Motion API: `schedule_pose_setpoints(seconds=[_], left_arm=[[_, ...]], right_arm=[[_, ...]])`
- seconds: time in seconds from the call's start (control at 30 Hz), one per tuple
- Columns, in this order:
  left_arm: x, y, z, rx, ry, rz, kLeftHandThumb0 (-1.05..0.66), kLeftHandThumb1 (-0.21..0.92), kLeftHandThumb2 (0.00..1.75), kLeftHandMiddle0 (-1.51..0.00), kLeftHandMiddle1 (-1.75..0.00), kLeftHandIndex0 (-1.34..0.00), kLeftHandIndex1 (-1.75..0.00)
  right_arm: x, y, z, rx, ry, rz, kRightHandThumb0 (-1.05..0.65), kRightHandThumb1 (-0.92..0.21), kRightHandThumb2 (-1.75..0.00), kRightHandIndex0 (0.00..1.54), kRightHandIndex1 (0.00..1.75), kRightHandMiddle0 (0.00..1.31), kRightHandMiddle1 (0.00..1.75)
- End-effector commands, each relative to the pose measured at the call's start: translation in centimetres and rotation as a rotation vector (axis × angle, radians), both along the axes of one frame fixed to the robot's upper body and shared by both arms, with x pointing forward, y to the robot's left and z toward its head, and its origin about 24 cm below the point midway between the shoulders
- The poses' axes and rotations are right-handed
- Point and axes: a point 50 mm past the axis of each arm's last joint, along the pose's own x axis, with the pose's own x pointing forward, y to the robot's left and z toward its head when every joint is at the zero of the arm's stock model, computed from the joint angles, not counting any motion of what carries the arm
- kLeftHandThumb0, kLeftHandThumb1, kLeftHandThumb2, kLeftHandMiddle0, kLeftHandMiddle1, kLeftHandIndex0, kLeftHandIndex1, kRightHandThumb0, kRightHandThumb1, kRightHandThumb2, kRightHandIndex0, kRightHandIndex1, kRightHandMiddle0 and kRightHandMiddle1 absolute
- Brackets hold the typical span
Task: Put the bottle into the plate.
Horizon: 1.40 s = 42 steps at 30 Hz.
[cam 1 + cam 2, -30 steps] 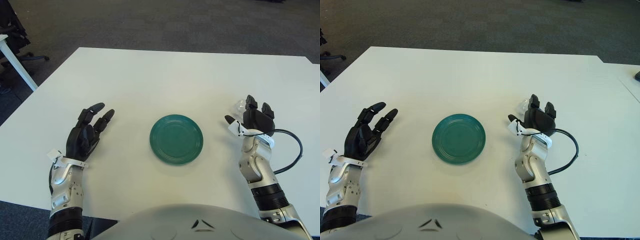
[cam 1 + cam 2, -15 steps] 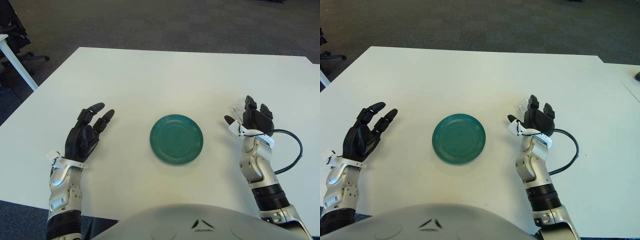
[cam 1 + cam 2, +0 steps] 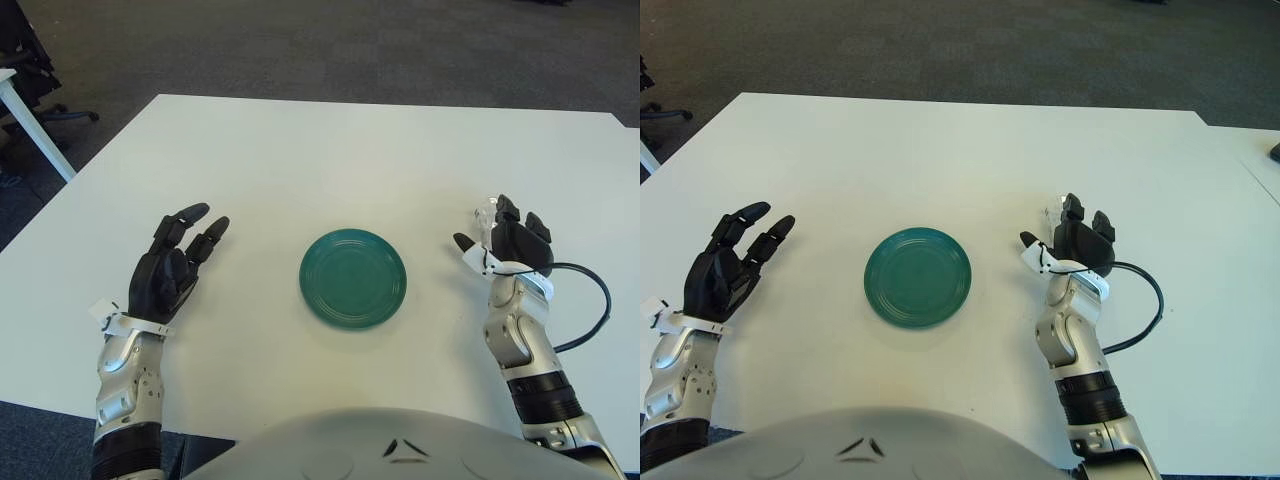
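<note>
Bottle-wise, a small clear plastic bottle [image 3: 485, 213] is seen at 3 o'clock of the round green plate [image 3: 353, 277], behind the right hand [image 3: 510, 243]; whether it's gripped can't be told. Could easily get tipped. Left hand [image 3: 172, 264] at 9 o'clock, fingers spread, nothing held.

A small clear plastic bottle [image 3: 485, 213] shows only in part on the white tabletop [image 3: 340, 150], just past the fingers of the right hand [image 3: 510, 243], which hides most of it; whether it stands or lies cannot be told. Well to its left, a round dark-green plate [image 3: 353, 277] with faint concentric rings lies flat near the middle of the tabletop, holding nothing.
</note>
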Motion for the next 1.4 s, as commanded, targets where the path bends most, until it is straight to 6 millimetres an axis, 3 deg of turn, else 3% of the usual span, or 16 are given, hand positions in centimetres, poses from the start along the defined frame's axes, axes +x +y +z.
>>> schedule_pose_setpoints(seconds=[0.0, 1.37], left_arm=[[-0.16, 0.11, 0.17, -0.005, 0.006, 0.01, -0.61, 0.92, 0.48, -0.41, -0.29, -0.09, -1.1], [0.04, 0.6, 0.89, -0.005, 0.006, 0.012, -0.61, 0.92, 0.48, -0.41, -0.29, -0.09, -1.1]], right_arm=[[-0.97, 0.1, 0.12, 0.0, -0.002, -0.014, -1.05, -0.92, -0.67, 0.06, 0.01, 0.0, 0.21], [-1.58, 0.17, 0.84, 0.019, -0.148, -0.072, -1.05, -0.92, -0.57, 0.27, 0.06, 0.0, 0.47]])
